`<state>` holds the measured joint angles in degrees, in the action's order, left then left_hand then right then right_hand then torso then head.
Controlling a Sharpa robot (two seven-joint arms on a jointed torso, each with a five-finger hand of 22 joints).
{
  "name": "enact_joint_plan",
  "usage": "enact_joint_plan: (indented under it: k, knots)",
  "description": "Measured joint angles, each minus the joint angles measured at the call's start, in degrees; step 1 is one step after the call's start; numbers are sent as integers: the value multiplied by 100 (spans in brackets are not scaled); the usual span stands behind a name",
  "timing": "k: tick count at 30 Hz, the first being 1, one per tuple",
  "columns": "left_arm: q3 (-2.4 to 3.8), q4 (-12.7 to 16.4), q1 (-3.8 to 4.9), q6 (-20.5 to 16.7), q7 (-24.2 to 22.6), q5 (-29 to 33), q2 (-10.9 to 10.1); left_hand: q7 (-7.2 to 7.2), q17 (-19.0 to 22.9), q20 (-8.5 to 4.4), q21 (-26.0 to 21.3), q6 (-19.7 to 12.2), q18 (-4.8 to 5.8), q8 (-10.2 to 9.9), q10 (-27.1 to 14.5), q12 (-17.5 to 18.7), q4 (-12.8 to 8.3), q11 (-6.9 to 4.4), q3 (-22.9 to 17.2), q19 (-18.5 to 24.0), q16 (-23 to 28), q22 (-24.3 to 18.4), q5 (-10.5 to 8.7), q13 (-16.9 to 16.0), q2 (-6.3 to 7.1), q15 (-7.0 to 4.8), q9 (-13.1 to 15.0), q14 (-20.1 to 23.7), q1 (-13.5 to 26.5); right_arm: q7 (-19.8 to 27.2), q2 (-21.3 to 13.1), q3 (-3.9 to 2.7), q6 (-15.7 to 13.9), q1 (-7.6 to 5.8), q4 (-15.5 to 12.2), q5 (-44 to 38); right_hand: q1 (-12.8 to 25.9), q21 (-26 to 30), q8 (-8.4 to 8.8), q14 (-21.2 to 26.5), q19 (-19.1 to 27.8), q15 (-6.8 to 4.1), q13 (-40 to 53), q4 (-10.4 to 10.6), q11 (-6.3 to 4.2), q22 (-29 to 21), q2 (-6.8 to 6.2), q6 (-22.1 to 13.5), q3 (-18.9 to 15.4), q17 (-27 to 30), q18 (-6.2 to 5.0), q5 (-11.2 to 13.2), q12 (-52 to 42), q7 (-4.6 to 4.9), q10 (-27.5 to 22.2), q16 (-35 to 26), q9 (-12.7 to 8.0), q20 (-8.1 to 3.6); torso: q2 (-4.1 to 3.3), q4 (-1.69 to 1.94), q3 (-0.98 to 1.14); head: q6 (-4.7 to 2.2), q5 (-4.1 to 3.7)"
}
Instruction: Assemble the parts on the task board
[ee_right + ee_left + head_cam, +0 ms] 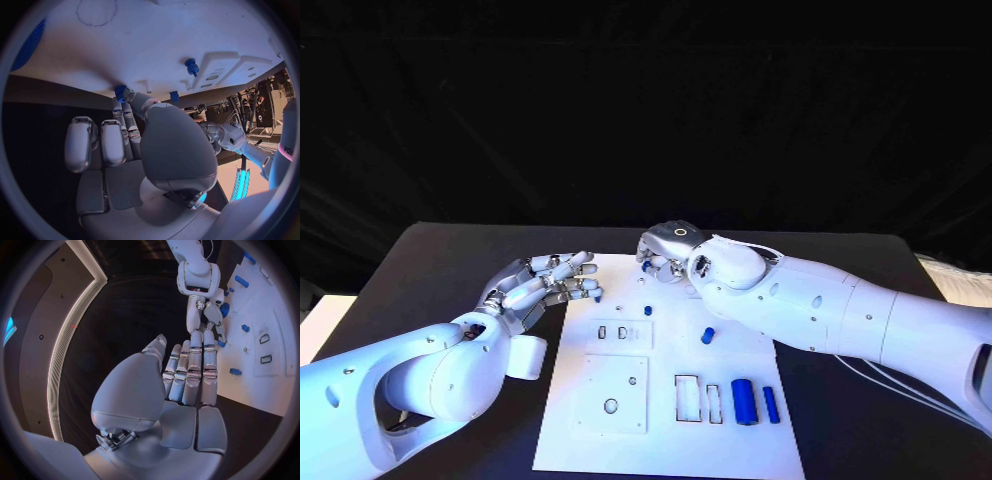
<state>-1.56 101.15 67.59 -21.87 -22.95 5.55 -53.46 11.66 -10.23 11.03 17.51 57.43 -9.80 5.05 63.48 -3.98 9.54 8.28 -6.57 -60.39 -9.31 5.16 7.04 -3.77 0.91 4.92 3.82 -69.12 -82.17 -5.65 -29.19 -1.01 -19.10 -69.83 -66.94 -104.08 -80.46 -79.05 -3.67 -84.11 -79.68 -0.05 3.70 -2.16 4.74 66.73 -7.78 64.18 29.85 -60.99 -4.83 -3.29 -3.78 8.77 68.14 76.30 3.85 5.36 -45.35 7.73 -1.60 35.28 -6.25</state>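
Two silver hands over the flat white task board (589, 420): left hand (545, 283) fingers apart, right hand (668, 250) pinching a small blue part (120, 91) (rounded).

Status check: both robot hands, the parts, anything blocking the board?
Left robot hand open at task board edge. Right robot hand pinches small blue part at far edge. No obstruction seen.

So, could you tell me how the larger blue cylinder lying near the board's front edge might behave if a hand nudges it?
The larger blue cylinder lies on its side on the flat white task board, so it would probably roll if pushed sideways. It looks smooth and rigid, so it may slip in a loose pinch. It is small, so likely light.
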Motion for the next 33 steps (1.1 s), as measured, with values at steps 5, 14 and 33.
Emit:
enact_joint_plan:
  k: [5,14,33]
  knots:
    - [0,-2,1,1,2,0,3,0,0,0,0,0,0,0,0,0,0,0,0,0,0,0,0,0,0,0,0,0,0,16,15,10,13,-1,41,17,274,263,0,10,203,88,-15,97,136,-461,-272,-559,-230,329,1,19,16,68,-624,-198,-25,119,0,0,0,-1,9]
    - [0,-2,2,1,5,0,-16,0,0,0,0,0,0,0,0,0,0,0,0,0,0,0,0,0,0,0,0,0,0,43,-175,20,-35,2,-173,67,295,296,0,10,215,87,-11,169,153,-544,-294,-657,-431,420,0,20,15,73,-691,-229,-10,131,2,-8,4,-1,13]
    - [-1,-19,3,1,13,0,-72,0,-6,0,0,0,1,0,0,0,-16,0,-16,0,37,-11,0,-1,0,0,0,0,0,-280,-1871,-196,-15,-293,-1522,1295,671,-368,0,21,-386,-214,623,640,-276,743,-421,-545,-1009,-741,134,-197,-1039,-145,1460,415,9,-138,53,-152,35,-69,-7]
